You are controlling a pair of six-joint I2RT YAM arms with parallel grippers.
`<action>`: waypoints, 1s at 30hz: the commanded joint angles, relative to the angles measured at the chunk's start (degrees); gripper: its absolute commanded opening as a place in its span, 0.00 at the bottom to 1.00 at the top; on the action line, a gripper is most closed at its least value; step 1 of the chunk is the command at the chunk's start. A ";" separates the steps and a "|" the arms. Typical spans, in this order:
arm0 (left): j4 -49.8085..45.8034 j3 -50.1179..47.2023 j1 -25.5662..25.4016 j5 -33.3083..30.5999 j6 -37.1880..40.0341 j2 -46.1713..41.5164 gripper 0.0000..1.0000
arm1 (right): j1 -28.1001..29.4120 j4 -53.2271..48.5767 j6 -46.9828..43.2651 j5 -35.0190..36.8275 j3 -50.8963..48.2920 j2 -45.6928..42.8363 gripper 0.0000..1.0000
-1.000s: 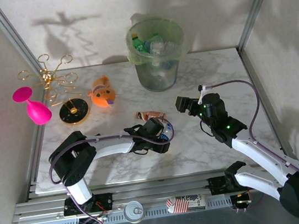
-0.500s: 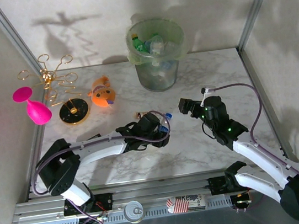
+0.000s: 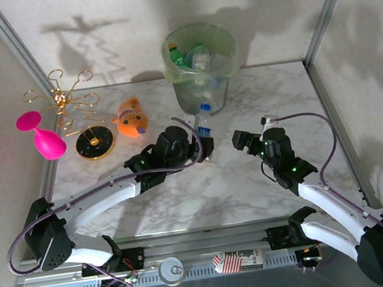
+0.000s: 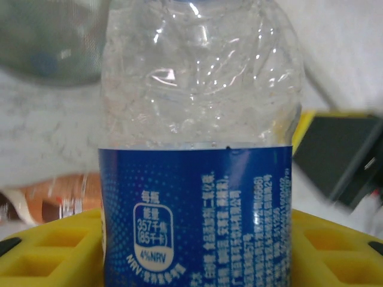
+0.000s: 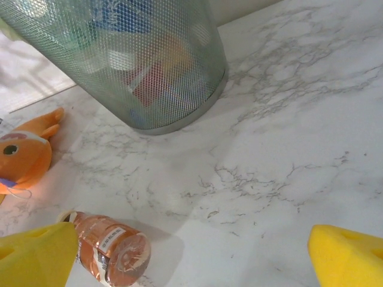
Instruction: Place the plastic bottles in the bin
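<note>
Over the last second the left arm has stretched from mid-table toward the far side, lifting its load off the marble, while the right arm has hardly shifted. From left to right: a pink plastic wine glass and an orange plush fish toy sit at the left and are no part of the task. The left gripper is clamped on a clear crushed plastic bottle with a blue label and blue cap. In the left wrist view its yellow pads press the labelled band of that bottle from both sides. The bottle's long axis stands near upright, cap uppermost and leaning toward the round translucent pale-green bin, whose wall lies just behind it. The cap appears short of the rim, so more lift is judged necessary before release. Empty and thin-walled, the bottle is probably very light, slick and yielding. The label band, likely stiffer than the crumpled shoulder, seems the sound place to hold. Several green and clear bottles already lie in the bin. Near the right gripper, whose fingers stand wide apart and empty, an amber-brown labelled bottle lies on its side on the marble table. In the right wrist view its long axis runs from a pale end at upper left to a round end at lower right.
</note>
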 commanded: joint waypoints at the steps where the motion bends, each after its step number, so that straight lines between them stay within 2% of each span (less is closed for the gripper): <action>1: 3.54 5.26 1.76 -2.64 1.57 -0.70 0.22 | -0.30 4.13 0.21 -2.05 -1.04 -0.19 0.99; 6: 0.02 16.57 7.61 -0.50 2.62 4.99 0.20 | -0.31 6.68 0.17 -4.63 -1.81 -0.31 0.99; 12: -5.57 32.94 14.40 0.42 4.39 15.75 0.21 | -0.31 8.25 0.63 -7.04 -2.87 -0.78 0.99; 17: -14.22 52.84 18.48 1.33 8.28 28.78 0.21 | -0.33 8.34 1.44 -7.74 -4.09 -2.01 0.99; 22: -24.46 75.64 20.34 1.16 11.81 43.29 0.23 | -0.33 7.16 1.84 -6.83 -4.76 -3.73 0.99; 24: -26.46 81.62 21.04 1.50 12.23 47.20 0.24 | -0.32 6.69 1.89 -6.27 -5.00 -4.64 0.99; 30: -20.70 79.84 22.64 3.56 12.20 48.90 0.26 | -0.33 6.34 2.41 -5.69 -5.72 -5.95 0.99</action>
